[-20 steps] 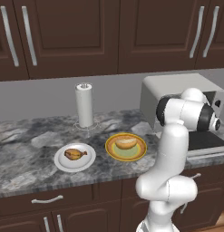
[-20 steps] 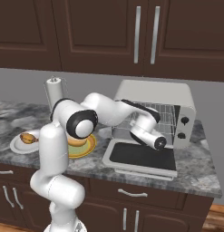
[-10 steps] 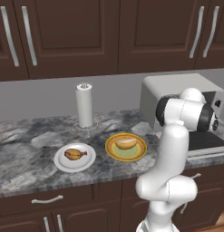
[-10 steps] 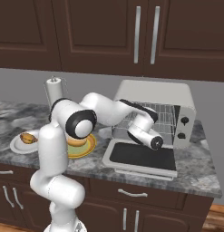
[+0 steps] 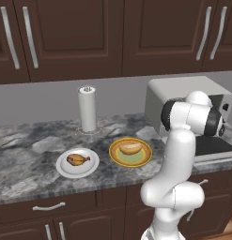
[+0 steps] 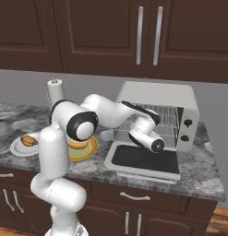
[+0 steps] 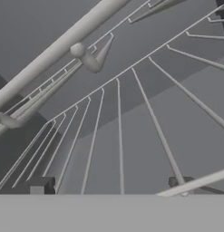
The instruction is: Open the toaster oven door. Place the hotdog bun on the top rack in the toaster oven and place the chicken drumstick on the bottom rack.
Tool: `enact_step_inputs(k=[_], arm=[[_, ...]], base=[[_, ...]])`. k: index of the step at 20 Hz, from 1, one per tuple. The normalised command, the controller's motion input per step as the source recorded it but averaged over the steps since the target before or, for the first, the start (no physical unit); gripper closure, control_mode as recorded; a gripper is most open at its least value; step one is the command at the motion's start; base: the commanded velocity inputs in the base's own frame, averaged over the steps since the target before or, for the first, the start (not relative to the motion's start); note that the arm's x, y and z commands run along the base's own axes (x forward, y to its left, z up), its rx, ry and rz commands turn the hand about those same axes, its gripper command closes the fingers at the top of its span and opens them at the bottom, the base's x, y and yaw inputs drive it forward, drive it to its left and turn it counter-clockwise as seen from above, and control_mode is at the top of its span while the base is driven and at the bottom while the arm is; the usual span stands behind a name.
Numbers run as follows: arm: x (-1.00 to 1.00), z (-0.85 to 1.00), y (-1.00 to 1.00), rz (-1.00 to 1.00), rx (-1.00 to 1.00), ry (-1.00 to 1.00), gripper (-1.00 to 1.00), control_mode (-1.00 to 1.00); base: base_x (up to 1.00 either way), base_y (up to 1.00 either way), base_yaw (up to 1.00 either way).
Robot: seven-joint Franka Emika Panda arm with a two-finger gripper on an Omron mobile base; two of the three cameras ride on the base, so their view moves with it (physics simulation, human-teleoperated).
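The toaster oven (image 6: 157, 99) stands at the counter's right, and the toaster oven door (image 6: 143, 159) lies flat and open in front of it. Wire racks (image 6: 165, 119) show inside. My gripper (image 7: 109, 186) is open and empty, close to a wire rack (image 7: 131, 113); I cannot tell which rack it is. My wrist (image 6: 147, 134) hovers above the door at the oven mouth. The hotdog bun (image 5: 130, 147) (image 6: 77, 144) rests on a yellow plate (image 5: 144, 159). On a white plate (image 5: 64, 169) lies the chicken drumstick (image 5: 76, 160) (image 6: 27, 140).
A paper towel roll (image 5: 87, 108) (image 6: 56, 92) stands upright behind the plates near the wall. Dark wall cabinets (image 5: 112, 33) hang above the counter. A thick grey bar (image 7: 54, 47) crosses the upper left of the hand view. Dark knobs (image 6: 186, 130) sit on the oven's right front.
My hand has shifted a little to the left above the open door. The plates, bun and drumstick have not moved.
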Motion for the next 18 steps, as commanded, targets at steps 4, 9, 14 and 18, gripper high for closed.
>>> enact_step_inputs(k=[4,9,14,18], arm=[[0.46,-0.05,0.29,-0.02,0.00,-0.01,-1.00,-1.00],[0.43,-0.07,0.34,0.00,0.00,0.00,-1.00,-1.00],[0.55,-0.10,0.37,0.03,-0.04,-0.06,-1.00,-1.00],[0.39,-0.15,0.40,0.10,-0.11,-0.16,-1.00,-1.00]], base=[[0.00,0.00,0.00],[0.00,0.00,0.00],[0.00,0.00,0.00],[0.00,0.00,0.00]])
